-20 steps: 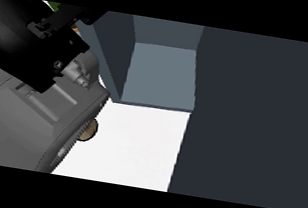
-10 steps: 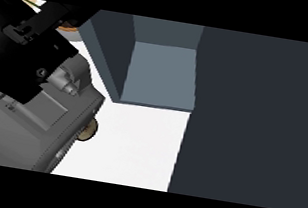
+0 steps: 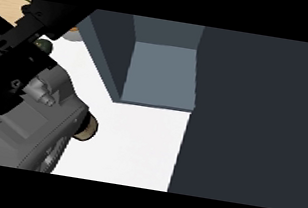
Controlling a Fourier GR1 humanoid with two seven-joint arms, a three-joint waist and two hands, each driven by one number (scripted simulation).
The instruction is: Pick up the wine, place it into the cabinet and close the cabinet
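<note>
Head view only. Left hand point(image 3: 16, 49) fills the far-left of the view, black, on a grey forearm point(image 3: 22, 130) coming up from the lower left. It reaches toward the far left corner, with a long black part ending near the cabinet's edge. Can't tell whether its fingers are spread or curled, and can't tell if it grips anything.

Wine bottle point(image 3: 44, 46): only a small dark green round bit shows just beside the hand, at the far left, over the white counter point(image 3: 136, 143). Rest is hidden behind the hand, so contact is unclear. It sits outside the cabinet, left of it.

Cabinet point(image 3: 161, 74) is open: grey-blue inside, with a lit floor panel and a darker left wall. Its dark door point(image 3: 262, 123) covers the whole right half of the view, near to far.

A small tan round object point(image 3: 87, 128) pokes out from the forearm's right edge; can't identify it. A strip of light wood surface point(image 3: 1, 3) shows at the far left corner. Right hand doesn't show.
</note>
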